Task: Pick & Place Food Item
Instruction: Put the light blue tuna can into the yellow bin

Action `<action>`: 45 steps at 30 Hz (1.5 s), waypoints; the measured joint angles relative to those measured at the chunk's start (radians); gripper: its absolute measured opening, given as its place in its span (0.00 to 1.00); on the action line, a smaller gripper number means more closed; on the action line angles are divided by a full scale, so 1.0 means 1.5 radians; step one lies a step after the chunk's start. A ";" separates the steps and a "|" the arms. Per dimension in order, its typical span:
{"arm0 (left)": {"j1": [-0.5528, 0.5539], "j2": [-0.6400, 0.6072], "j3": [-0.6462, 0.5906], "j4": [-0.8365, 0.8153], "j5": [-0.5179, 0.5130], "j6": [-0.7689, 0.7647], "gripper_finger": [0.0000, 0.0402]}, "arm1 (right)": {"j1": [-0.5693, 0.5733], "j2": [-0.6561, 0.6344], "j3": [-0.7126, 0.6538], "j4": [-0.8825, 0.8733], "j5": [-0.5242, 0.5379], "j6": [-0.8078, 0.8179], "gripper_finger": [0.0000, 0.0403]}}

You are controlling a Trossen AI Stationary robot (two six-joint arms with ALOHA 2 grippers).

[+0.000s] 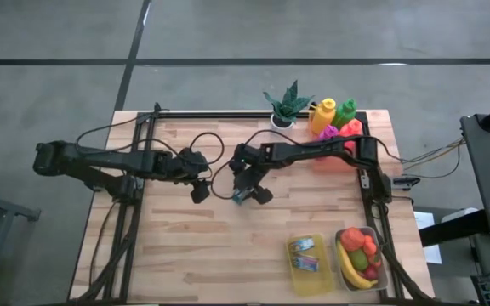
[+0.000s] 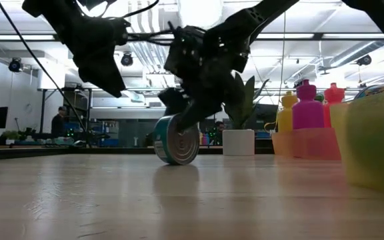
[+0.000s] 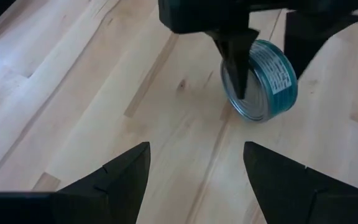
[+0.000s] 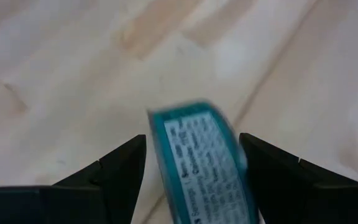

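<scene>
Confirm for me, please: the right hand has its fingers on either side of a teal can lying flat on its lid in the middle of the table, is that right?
Not quite. The can is not flat on its lid; it stands on its edge, like a wheel, as the low view shows. The rest holds: the right hand has its fingers on either side of it in the middle of the table.
</scene>
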 joint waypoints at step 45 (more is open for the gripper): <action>0.000 -0.001 0.000 -0.001 -0.006 0.000 0.66 | 0.000 -0.022 0.005 -0.011 0.077 0.140 0.31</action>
